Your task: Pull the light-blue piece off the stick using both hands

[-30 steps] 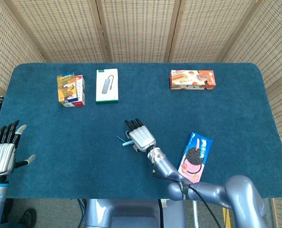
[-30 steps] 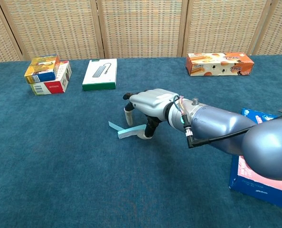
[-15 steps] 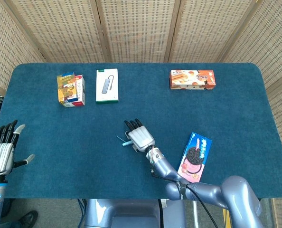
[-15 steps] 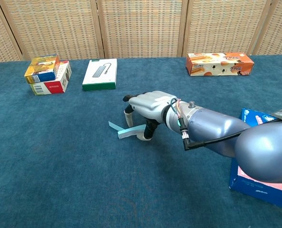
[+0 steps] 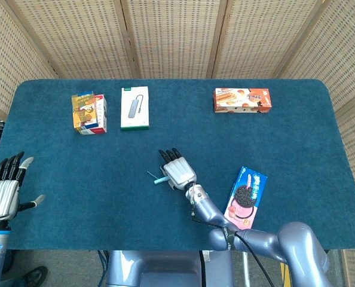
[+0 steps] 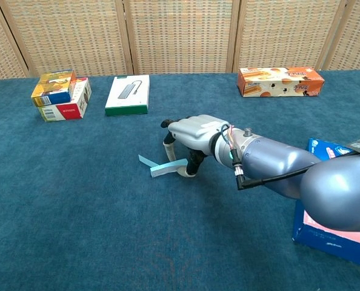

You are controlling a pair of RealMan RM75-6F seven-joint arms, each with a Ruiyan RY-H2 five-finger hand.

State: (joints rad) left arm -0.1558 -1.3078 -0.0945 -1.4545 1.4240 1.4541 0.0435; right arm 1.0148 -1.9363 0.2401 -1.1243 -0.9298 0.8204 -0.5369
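Our right robot hand [image 6: 195, 134] arches over the light-blue piece [image 6: 159, 167]; grasp unclear. At nine o'clock, our left robot hand [image 5: 4, 190] hangs released.

Right hand [image 5: 178, 171], palm down at mid-table [image 5: 297, 137], covers one end of the light-blue piece [image 5: 155, 177]. Left hand [image 5: 4, 188], fingers spread and empty, hovers off the table's left edge.
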